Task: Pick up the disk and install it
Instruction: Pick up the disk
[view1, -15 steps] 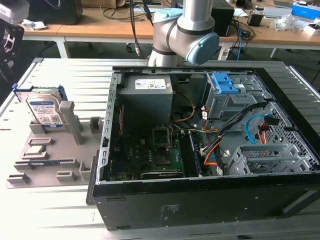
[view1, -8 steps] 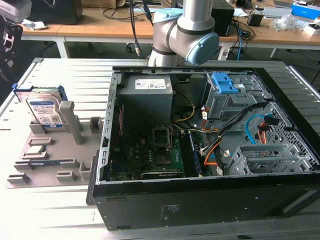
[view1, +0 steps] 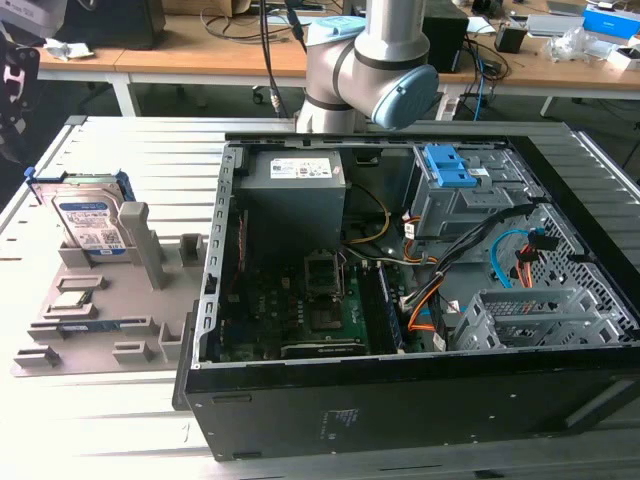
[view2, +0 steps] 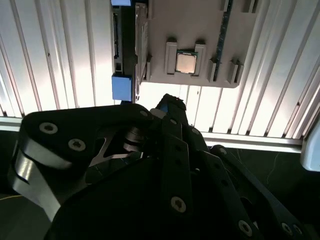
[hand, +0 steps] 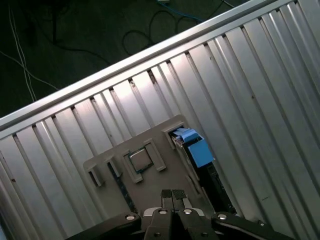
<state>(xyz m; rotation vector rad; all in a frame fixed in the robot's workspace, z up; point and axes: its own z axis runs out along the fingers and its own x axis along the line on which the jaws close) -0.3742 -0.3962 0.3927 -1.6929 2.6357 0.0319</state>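
While disk (view1: 90, 220) sits upright (grey tray (view1: 125, 300)), hand (hand: 172, 194) hovers closed nr it.

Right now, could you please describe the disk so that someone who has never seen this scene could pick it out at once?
Find the open computer case; on the exterior view's left of it lies a grey tray. The disk stands on edge at the tray's far end: silver, white-and-blue label, blue frame, unlike the small square chip lying flat nearby.
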